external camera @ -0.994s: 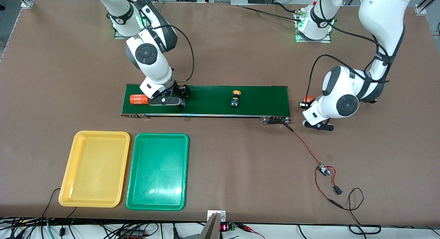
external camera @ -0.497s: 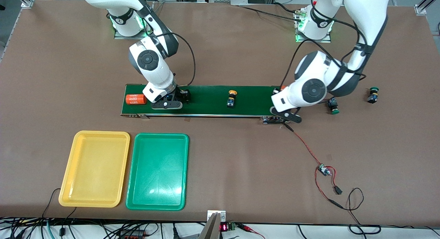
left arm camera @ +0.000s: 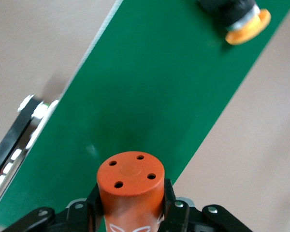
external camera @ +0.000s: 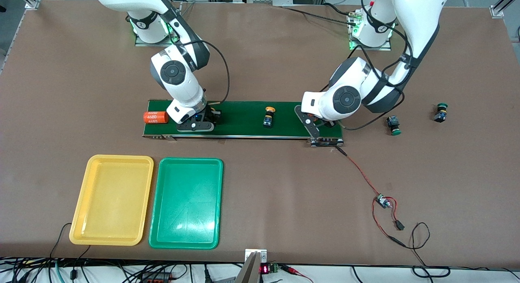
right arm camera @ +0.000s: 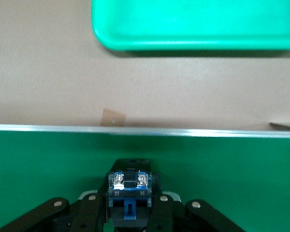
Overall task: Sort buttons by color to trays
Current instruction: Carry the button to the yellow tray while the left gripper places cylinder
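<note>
Since a second ago the left arm has swung in from the bare worktop (external camera: 260,59), and the left gripper (external camera: 312,128) now hangs over the conveyor belt (external camera: 243,112) at the left arm's end, its fingers clamped round an orange cylinder (left arm camera: 130,188), which is no part of the sorting. The yellow-capped button (external camera: 268,116) and a second orange cylinder (external camera: 155,118) have ridden along the belt toward the right arm's end, the cylinder now at the belt's very edge. The right gripper (external camera: 198,123) sits low on the belt beside that cylinder, and its fingers have just clenched on a black-and-blue button (right arm camera: 129,186); its cap is hidden, so the colour cannot be told. Two green-capped buttons (external camera: 393,125) (external camera: 440,112) lie on the worktop past the belt, toward the left arm's end. The yellow tray (external camera: 111,199) and green tray (external camera: 187,202) lie side by side, nearer the front camera than the belt, both empty. The step in hand looks like the first pick; next would likely be a straight lift off the belt and a carry to the tray matching the cap.
</note>
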{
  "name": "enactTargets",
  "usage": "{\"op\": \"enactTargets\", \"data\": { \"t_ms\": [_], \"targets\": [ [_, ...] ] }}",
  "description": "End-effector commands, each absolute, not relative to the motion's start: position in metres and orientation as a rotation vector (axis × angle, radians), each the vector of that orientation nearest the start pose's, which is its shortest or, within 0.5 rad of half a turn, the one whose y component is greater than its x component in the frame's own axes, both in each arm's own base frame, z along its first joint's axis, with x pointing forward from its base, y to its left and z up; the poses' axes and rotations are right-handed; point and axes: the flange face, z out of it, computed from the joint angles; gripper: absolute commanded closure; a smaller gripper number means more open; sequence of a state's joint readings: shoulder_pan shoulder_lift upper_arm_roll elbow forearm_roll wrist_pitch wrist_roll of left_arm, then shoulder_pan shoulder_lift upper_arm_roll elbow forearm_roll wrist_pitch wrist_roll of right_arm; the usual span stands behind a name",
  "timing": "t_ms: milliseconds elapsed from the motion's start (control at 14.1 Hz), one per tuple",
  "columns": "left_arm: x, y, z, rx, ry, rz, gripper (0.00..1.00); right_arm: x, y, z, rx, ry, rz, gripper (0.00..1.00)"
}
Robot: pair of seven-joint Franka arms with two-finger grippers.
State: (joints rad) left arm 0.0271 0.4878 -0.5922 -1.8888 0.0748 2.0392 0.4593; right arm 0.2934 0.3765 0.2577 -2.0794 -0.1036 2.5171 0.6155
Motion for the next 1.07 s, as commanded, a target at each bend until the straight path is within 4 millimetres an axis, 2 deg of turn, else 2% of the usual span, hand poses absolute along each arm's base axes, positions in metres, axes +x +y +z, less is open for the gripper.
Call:
{"op": "enactTargets", "data": {
  "t_ms": [0, 71, 213, 284, 355, 497, 710, 852, 994],
  "targets": [
    [0.516, -0.329, 0.261, -2.6, 2.013, 0.276, 0.79, 0.527, 0.308, 0.286, -3.115, -0.01, -0.062, 0.89],
    [0.516, -0.334, 0.258, -2.531, 2.074, 0.231, 0.79, 0.535, 0.303, 0.301, -3.125, -0.014, -0.064, 0.89],
    [0.506, -0.353, 0.261, -2.393, 2.157, 0.193, 0.77, 0.56, 0.28, 0.327, -3.15, -0.035, -0.057, 0.89],
    [0.497, -0.366, 0.264, -2.344, 2.186, 0.18, 0.59, 0.568, 0.274, 0.341, -3.15, -0.039, -0.071, 0.89],
    [0.491, -0.372, 0.265, -2.337, 2.195, 0.184, 0.01, 0.576, 0.262, 0.348, -3.153, -0.016, -0.078, 0.89],
    [0.49, -0.372, 0.268, -2.339, 2.188, 0.188, 0.0, 0.591, 0.231, 0.358, -3.153, -0.02, -0.104, 0.89],
    [0.505, -0.359, 0.284, -2.363, 2.135, 0.143, 0.0, 0.617, 0.162, 0.369, -3.164, -0.107, -0.135, 0.89],
    [0.52, -0.337, 0.307, -2.386, 2.067, 0.11, 0.0, 0.63, 0.118, 0.372, -3.186, -0.171, -0.153, 0.88],
    [0.533, -0.306, 0.327, -2.426, 1.973, 0.153, 0.0, 0.637, 0.082, 0.366, -3.199, -0.227, -0.146, 0.88]
  ]
}}
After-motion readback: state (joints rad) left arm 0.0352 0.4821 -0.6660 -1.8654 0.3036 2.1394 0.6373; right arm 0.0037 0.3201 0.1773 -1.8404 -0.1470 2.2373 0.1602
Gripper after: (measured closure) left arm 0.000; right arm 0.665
